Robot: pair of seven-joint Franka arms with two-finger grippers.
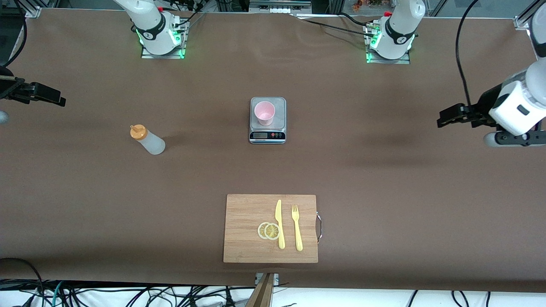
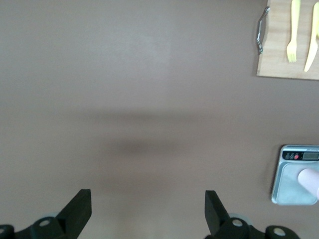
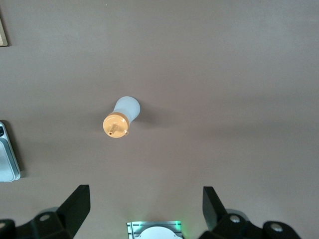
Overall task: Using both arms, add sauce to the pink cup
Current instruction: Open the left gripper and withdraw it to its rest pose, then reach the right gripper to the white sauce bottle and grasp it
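The sauce bottle stands upright on the brown table toward the right arm's end, whitish with an orange cap; the right wrist view shows the bottle from above. The pink cup stands on a small kitchen scale at mid-table, and the cup's edge shows in the left wrist view. My right gripper hangs open over bare table at its end, apart from the bottle, fingers wide with nothing between. My left gripper hangs open over bare table at the left arm's end, empty.
A wooden cutting board lies nearer the front camera than the scale, carrying a yellow knife, a yellow fork and two lemon slices. The arm bases stand along the table's back edge.
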